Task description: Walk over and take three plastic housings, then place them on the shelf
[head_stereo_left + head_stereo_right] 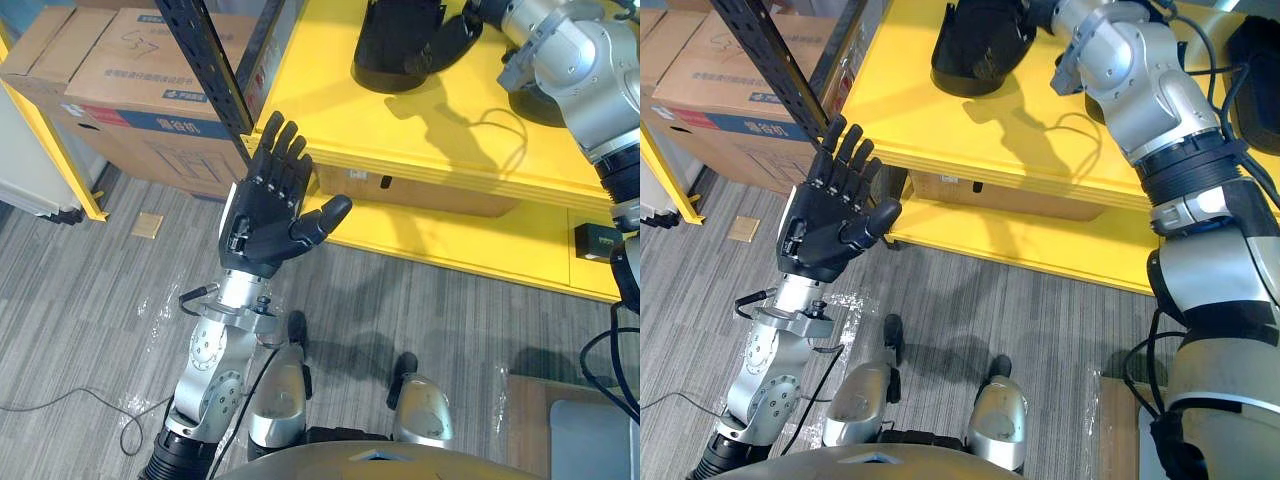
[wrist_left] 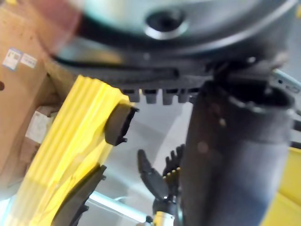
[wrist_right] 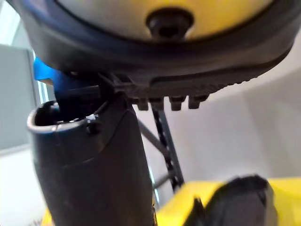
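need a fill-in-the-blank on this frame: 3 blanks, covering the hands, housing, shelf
1. The left hand is raised, ___ and holds nothing.
2. The black plastic housing sits on a shelf coloured ___.
3. The right hand is at the housing; the cardboard boxes stand to the robot's ___ of the shelf.

Missing words: open; yellow; left

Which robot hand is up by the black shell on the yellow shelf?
The right robot hand, reaching over the yellow shelf at the black plastic housing. The left robot hand is spread open in front of the shelf, holding nothing.
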Motion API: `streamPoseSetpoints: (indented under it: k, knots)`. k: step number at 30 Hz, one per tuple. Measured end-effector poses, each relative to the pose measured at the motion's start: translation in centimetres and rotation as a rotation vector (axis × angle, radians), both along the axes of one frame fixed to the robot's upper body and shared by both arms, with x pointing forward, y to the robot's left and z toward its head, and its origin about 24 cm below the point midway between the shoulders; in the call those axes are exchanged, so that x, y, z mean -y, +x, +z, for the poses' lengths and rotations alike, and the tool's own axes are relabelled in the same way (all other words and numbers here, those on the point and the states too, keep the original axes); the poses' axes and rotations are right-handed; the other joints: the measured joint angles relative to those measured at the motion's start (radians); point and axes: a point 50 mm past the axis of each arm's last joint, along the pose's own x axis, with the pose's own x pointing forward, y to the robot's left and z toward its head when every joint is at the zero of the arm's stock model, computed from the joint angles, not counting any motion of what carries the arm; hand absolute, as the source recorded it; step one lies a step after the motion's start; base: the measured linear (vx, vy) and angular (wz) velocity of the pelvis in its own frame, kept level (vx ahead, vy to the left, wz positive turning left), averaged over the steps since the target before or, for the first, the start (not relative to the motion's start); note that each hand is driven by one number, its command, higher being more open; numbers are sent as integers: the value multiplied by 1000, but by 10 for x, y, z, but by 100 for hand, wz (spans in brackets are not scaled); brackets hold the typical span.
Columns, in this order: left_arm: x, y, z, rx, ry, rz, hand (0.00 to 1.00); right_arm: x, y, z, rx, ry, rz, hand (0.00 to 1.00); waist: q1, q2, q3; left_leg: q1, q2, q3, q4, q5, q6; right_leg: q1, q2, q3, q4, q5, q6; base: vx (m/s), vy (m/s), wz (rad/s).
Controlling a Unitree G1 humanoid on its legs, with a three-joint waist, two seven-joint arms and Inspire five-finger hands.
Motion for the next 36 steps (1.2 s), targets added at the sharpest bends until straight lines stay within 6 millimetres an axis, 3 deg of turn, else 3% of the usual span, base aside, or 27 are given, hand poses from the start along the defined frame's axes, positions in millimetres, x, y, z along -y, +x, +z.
streamPoseSetpoints:
  k: [2,5,9,11,12,14,19,25,26,29,31,36]
  knots:
    - [-1,1,-3,-13,5,1,100,3,-14,11,92,96,44,100,-2,-1,-6,16,0,4,-1,0,0,20,1,1,-16,3,5,51,-13,-3]
    - [-7,-4,-17,-74,13,29,100,24,-37,-3,175,303,133,100,-6,-13,-75,15,-2,12,-2,-7,0,28,3,2,-42,6,8,56,-16,-4]
    - [-25,-12,-26,-115,25,103,100,70,-66,-58,176,409,77,100,-39,-21,-140,17,-3,16,-3,-16,-1,43,6,0,-74,9,13,57,-20,-1]
    - [-36,-15,-26,-113,32,146,100,86,-76,-88,143,464,16,100,-64,-20,-154,17,-1,20,-6,-21,-6,46,10,2,-87,11,17,7,-14,-7]
    - [-41,-17,-24,-101,37,162,100,100,-86,-113,125,545,-41,100,-82,-20,-164,18,3,23,-7,-27,-11,49,16,4,-102,14,17,1,-23,-9]
    - [-43,-19,-19,-76,39,163,100,115,-103,-141,142,630,-136,100,-88,-16,-178,20,8,32,-7,-37,-16,54,22,8,-119,22,16,14,-20,-12]
    - [-58,-36,-8,10,72,193,100,136,-154,-197,255,812,-318,100,-113,-16,-225,36,21,64,-7,-46,-16,74,40,35,-172,46,12,51,-17,-20]
    - [-75,-53,-17,10,12,192,100,156,-204,-255,388,1073,-614,100,-118,-29,-263,50,37,88,-7,-61,-25,79,56,58,-192,48,8,35,-23,-14]
    - [-79,-59,-23,4,5,167,100,164,-216,-280,386,1150,-742,100,-119,-33,-271,51,38,89,-7,-63,-27,80,58,58,-196,48,7,0,0,0]
    - [-84,-62,-39,-24,9,112,100,179,-232,-325,334,1273,-957,100,-116,-30,-283,51,37,90,-7,-70,-33,82,58,58,-207,50,6,0,0,0]
    - [-94,-66,-67,-112,-58,76,100,185,-248,-369,219,1376,-1131,100,-114,-15,-297,55,37,89,-7,-70,-33,88,58,58,-208,50,6,0,0,0]
    - [-112,-87,-131,-303,-338,88,100,173,-277,-435,-47,1536,-1368,100,-112,10,-314,85,36,85,-7,-86,-29,123,59,48,-224,41,-2,-3,-1,1]
